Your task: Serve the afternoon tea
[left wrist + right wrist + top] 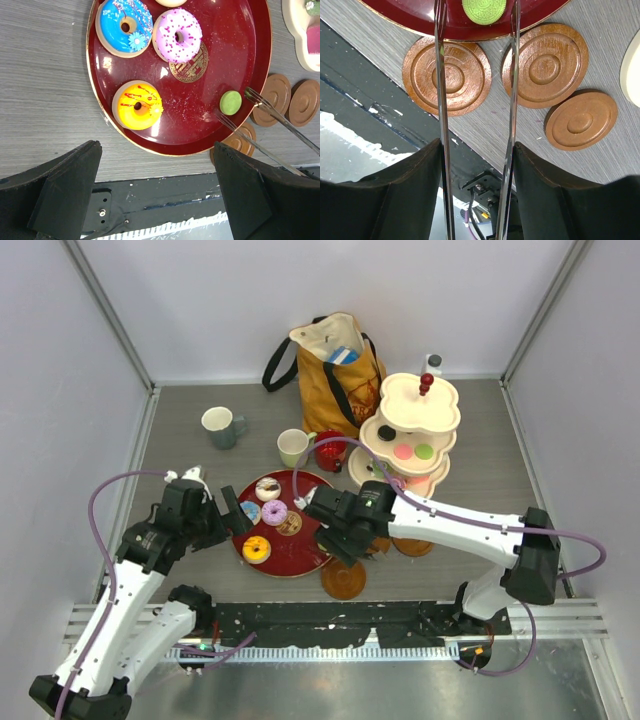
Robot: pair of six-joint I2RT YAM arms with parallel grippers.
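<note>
Straddling macaron (484,10) at tray (530,7) rim — tongs (443,150) apart.

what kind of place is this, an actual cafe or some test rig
Most likely a lab test cell, not a cafe: plain grey walls box in one table, two robot arms are bolted to a rail, and the donuts on the red tray look like toys.

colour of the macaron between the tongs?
Green macaron, lying on the red tray between the tips of the tongs. Clearest in the right wrist view.
</note>
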